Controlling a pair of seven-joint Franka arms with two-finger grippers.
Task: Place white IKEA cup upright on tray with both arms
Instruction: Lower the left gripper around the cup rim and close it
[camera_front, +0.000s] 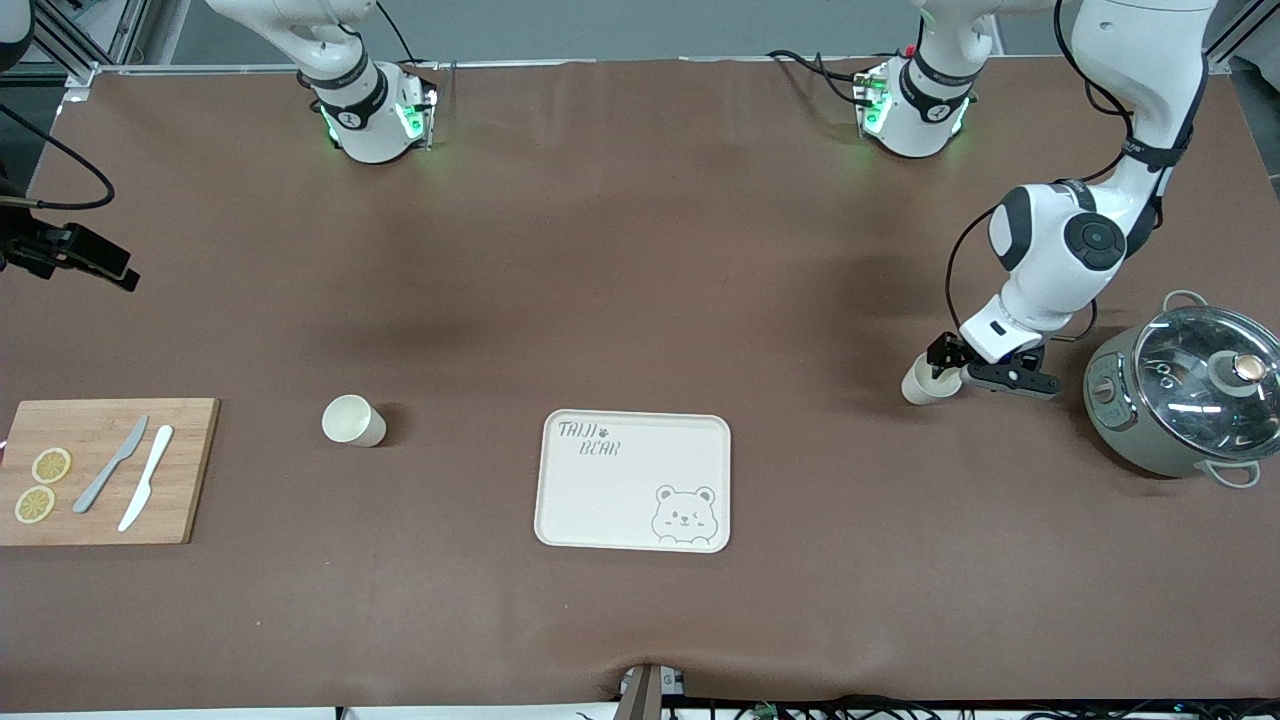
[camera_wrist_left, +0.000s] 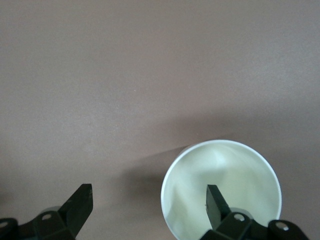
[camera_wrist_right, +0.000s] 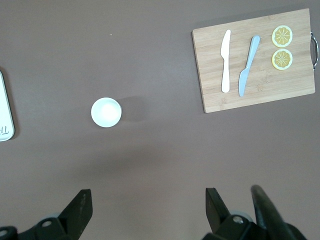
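My left gripper (camera_front: 935, 370), at the front view's right, is spread over a white cup (camera_front: 920, 385), one finger (camera_wrist_left: 216, 205) inside the rim. My right gripper (camera_wrist_right: 145, 210) hangs high and spread, at the front view's left edge. Another white cup (camera_front: 352, 420) stands left of the central tray (camera_front: 636, 480).

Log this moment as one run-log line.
left gripper: open, one finger inside cup rim | right gripper: open, high over table | second cup: upright on table | tray: bare
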